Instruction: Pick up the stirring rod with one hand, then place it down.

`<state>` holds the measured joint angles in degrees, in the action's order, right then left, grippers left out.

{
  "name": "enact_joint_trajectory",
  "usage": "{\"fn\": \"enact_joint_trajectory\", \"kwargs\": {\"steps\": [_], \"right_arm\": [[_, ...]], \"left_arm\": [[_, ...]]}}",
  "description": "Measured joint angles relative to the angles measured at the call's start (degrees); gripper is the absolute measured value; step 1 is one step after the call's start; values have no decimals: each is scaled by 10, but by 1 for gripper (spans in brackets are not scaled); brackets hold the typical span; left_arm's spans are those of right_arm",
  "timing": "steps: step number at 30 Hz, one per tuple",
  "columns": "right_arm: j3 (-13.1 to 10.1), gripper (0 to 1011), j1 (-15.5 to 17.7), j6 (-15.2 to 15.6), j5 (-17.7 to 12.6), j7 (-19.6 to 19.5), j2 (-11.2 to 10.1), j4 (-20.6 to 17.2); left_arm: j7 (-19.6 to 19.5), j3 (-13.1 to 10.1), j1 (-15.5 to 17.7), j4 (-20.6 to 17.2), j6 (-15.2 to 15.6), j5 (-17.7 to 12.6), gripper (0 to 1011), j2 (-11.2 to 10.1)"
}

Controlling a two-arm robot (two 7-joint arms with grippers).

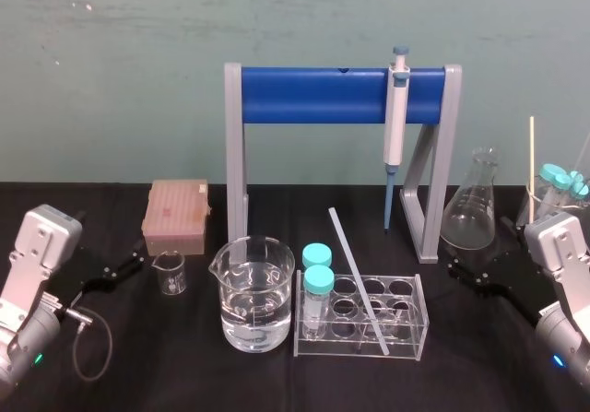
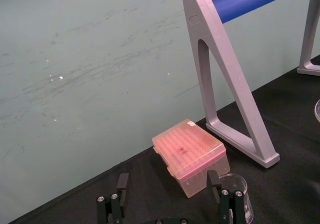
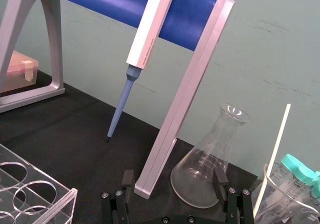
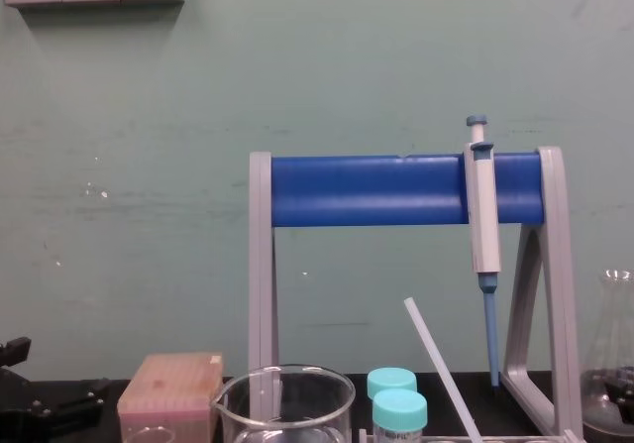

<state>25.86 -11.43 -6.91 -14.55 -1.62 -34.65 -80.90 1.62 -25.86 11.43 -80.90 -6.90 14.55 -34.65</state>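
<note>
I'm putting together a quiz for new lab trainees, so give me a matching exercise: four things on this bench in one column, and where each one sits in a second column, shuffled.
Things:
1. long whitish translucent stirring rod
2. grey-and-blue pipette
3. pink plastic tip box
4. clear glass conical flask

Places:
A. on the black table, left of the grey stand
B. leaning in the clear plastic tube rack
C. on the table, right of the stand
D. hanging from the stand's blue bar

Pairs: 1-B, 2-D, 3-A, 4-C.
</note>
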Motion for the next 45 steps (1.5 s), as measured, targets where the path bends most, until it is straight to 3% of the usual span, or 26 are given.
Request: {"fn": "enact_joint_trajectory", "kwargs": {"steps": [45], "right_arm": [[0,1004,0,0,0,0,0,0]], "left_arm": [[0,0,0,0,0,0,1000,0]]}}
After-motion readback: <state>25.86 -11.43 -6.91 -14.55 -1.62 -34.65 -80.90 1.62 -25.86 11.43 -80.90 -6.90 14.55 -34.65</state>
